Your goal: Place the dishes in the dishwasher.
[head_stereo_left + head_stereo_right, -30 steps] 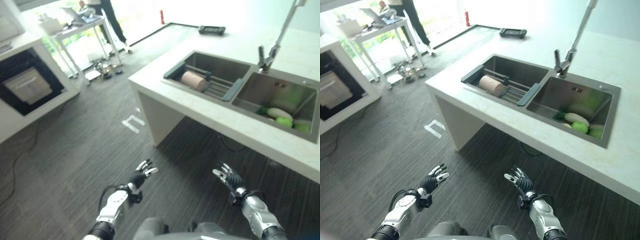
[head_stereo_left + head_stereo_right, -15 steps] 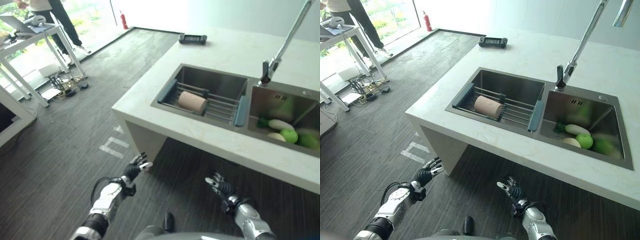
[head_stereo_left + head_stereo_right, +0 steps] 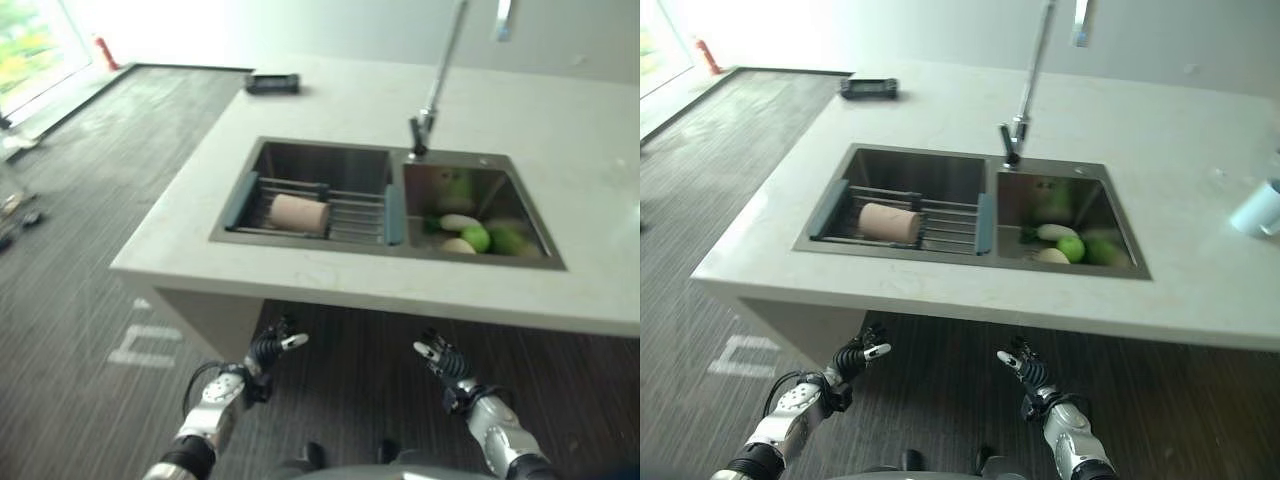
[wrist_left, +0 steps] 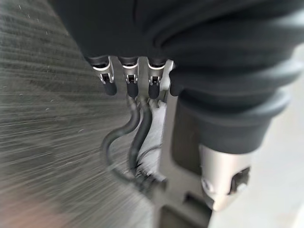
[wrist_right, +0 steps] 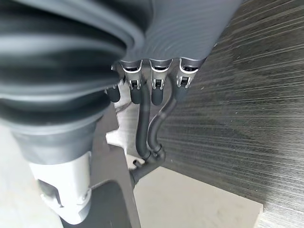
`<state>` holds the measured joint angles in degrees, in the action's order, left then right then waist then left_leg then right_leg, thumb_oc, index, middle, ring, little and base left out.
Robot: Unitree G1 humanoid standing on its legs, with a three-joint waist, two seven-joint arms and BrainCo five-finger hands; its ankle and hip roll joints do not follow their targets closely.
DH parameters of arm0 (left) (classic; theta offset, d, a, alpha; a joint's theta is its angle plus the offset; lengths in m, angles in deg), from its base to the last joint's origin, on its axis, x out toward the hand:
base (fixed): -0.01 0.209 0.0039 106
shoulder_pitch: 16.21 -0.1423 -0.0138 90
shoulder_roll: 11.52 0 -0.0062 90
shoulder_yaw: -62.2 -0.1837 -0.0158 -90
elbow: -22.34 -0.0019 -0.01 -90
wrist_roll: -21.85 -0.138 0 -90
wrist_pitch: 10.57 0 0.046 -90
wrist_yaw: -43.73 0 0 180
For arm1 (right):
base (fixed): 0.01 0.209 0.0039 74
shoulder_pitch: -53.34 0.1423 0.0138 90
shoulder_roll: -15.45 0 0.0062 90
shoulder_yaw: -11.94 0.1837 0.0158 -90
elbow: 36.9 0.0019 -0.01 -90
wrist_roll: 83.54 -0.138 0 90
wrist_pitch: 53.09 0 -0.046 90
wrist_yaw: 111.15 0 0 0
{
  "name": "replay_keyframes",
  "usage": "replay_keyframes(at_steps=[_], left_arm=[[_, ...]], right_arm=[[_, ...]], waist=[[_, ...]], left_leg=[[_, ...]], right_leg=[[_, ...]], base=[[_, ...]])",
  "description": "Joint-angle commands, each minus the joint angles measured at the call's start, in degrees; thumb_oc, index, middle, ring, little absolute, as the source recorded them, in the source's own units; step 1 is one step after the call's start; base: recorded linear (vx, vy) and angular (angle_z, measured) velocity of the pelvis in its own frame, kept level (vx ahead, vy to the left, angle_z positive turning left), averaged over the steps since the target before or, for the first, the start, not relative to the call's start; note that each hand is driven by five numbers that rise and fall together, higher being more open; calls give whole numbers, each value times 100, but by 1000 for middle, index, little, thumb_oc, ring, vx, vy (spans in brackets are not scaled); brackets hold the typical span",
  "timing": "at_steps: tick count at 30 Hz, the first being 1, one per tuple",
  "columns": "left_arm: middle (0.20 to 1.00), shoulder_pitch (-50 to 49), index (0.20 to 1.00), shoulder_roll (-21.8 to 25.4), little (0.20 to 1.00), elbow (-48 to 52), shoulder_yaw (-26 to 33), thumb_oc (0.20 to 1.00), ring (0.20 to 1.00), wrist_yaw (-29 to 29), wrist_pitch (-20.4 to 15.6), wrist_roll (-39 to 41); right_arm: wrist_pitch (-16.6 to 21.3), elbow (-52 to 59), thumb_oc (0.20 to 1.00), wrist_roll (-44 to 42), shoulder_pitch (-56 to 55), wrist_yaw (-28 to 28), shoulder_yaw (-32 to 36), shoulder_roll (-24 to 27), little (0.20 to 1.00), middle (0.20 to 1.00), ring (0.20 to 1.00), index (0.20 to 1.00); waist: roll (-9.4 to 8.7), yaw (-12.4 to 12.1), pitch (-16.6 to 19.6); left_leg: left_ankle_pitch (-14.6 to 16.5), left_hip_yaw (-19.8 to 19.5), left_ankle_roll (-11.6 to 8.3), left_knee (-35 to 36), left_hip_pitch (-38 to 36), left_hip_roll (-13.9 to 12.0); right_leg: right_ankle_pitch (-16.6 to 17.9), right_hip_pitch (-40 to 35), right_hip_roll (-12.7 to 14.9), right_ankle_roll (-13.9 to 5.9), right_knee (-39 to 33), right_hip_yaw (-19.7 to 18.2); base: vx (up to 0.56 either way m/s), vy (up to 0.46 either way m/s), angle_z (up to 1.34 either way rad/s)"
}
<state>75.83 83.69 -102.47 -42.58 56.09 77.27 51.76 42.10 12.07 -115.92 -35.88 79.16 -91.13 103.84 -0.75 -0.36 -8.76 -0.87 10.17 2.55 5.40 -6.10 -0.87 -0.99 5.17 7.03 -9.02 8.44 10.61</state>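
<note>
A beige cup [image 3: 299,213] lies on its side on a wire rack [image 3: 345,212] in the left basin of a steel double sink [image 3: 398,188]. White and green fruit and vegetables [image 3: 475,236] lie heaped in the right basin. A pale blue cup [image 3: 1258,208] stands on the counter at the far right. Both hands hang low before the counter's front edge, above the dark floor: my left hand [image 3: 268,350] and my right hand [image 3: 440,358], each with relaxed fingers and nothing in them. The wrist views show the left fingers [image 4: 128,84] and the right fingers [image 5: 156,85] over bare floor.
The white counter [image 3: 330,290] runs across the view with its front edge just beyond my hands. A tall tap [image 3: 430,100] rises between the basins. A black device [image 3: 272,83] lies at the counter's far left. Dark striped floor [image 3: 60,260] spreads to the left.
The whole picture has swung round, so the sink now lies straight ahead and the tables and the person at the far left have left the view. Both hands stay low and open.
</note>
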Motion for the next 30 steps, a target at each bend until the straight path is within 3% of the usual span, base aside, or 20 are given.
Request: replay_keyframes(at_steps=[1,5,8,9,10,12,13,14,16,17,18,20,22,25,30], left_arm=[[1000,81,1000,20,1000,182,211,1000,1000,73,-176,119],[1000,140,1000,-162,1000,-84,154,1000,1000,68,-163,284],[1000,243,1000,-393,1000,-610,-1,1000,1000,32,-235,-68],[1000,277,1000,-477,1000,-806,-34,1000,1000,15,-234,-180],[1000,322,1000,-545,1000,-1006,-41,1000,1000,4,-221,-269],[1000,382,1000,-627,1000,-1457,-27,1000,1000,49,-325,-549],[1000,452,1000,-644,1000,-1797,-83,1000,1000,97,-443,-598],[1000,471,1000,-660,1000,-1866,-112,1000,1000,102,-444,-593],[1000,496,1000,-710,1000,-2077,-202,1000,1000,45,-435,-643],[1000,519,1000,-726,1000,-2219,-241,1000,1000,48,-461,-731],[1000,620,1000,-772,1000,-2652,-423,1000,1000,106,-425,-1042],[1000,599,1000,-740,1000,-2850,-538,1000,1000,-25,-414,-931],[1000,498,1000,-670,1000,-2949,-343,1000,1000,-64,-304,-824],[1000,457,1000,-574,1000,-3151,-313,1000,1000,-45,-144,-901],[1000,413,1000,-678,1000,-3419,-79,1000,1000,-101,-26,-638]], right_arm=[[74,155,1000,245,255,156,-89,116,1000,1000,1000,1000],[95,-72,1000,372,303,214,-101,198,1000,1000,1000,1000],[-24,-272,1000,573,308,288,-184,267,1000,1000,1000,1000],[-68,-344,1000,683,308,290,-234,287,1000,1000,1000,1000],[-53,-430,1000,740,307,277,-274,311,1000,1000,1000,1000],[0,-752,1000,794,401,263,-325,295,1000,1000,1000,1000],[83,-1043,1000,824,521,311,-366,291,1000,1000,1000,1000],[105,-1109,1000,831,543,313,-381,295,1000,1000,1000,1000],[214,-1283,1000,872,531,273,-350,327,1000,1000,1000,1000],[260,-1351,1000,888,528,222,-311,309,1000,1000,1000,1000],[374,-1653,1000,385,444,35,-57,183,1000,1000,1000,1000],[359,-1790,1000,339,414,60,121,90,1000,1000,1000,1000],[330,-1906,1000,494,473,157,208,0,1000,1000,1000,1000],[326,-1949,1000,321,583,91,112,-64,1000,1000,1000,1000],[355,-2046,1000,227,681,-56,83,-104,1000,1000,1000,1000]], waist=[[18,-137,-109],[-8,-59,-57],[-140,31,-42],[-175,14,-81],[-167,-22,-122],[-118,-69,-126],[-34,-86,-87],[2,-103,-104],[115,-136,-108],[157,-118,-100],[151,-79,-29],[124,-67,3],[133,-207,68],[121,-242,121],[28,-346,144]], left_leg=[[661,-311,-320,-162,-173,17],[792,-300,-354,-553,-82,15],[1279,-530,-340,-1544,96,258],[1278,-629,-404,-2068,293,302],[1077,-738,-503,-2425,536,250],[1026,-954,-508,-2145,579,96],[772,-1168,-666,-1486,449,-278],[630,-1270,-751,-1263,401,-418],[243,-1540,-990,-782,447,-834],[175,-1377,-992,-547,353,-899],[198,-1156,-970,-316,188,-829],[303,-1072,-784,-132,22,-592],[312,-645,-728,-40,-11,-597],[372,-628,-584,-76,36,-507],[325,-694,-592,-131,140,-490]], right_leg=[[230,-224,372,-332,-184,4],[31,-374,232,-174,-281,-95],[-135,-470,175,-34,-227,-313],[-198,-553,174,38,-186,-363],[-252,-657,133,110,-178,-390],[-338,-736,70,142,-159,-516],[-393,-787,63,109,-205,-609],[-422,-839,70,93,-226,-648],[-509,-973,238,-10,-293,-715],[-509,-1041,377,-85,-334,-595],[-244,-1094,841,-370,-445,-346],[-68,-940,1023,-514,-371,-345],[61,-823,1081,-580,-190,170],[-251,-644,702,-430,285,69],[-348,-847,548,-246,-192,39]], base=[[132,-112,-34],[157,-100,1],[205,-78,18],[208,32,8],[150,123,12],[164,314,-20],[162,432,-50],[151,501,-59],[100,537,-63],[142,854,-53],[125,710,-6],[96,573,10],[-25,260,-62],[-8,66,-61],[12,-67,23]])
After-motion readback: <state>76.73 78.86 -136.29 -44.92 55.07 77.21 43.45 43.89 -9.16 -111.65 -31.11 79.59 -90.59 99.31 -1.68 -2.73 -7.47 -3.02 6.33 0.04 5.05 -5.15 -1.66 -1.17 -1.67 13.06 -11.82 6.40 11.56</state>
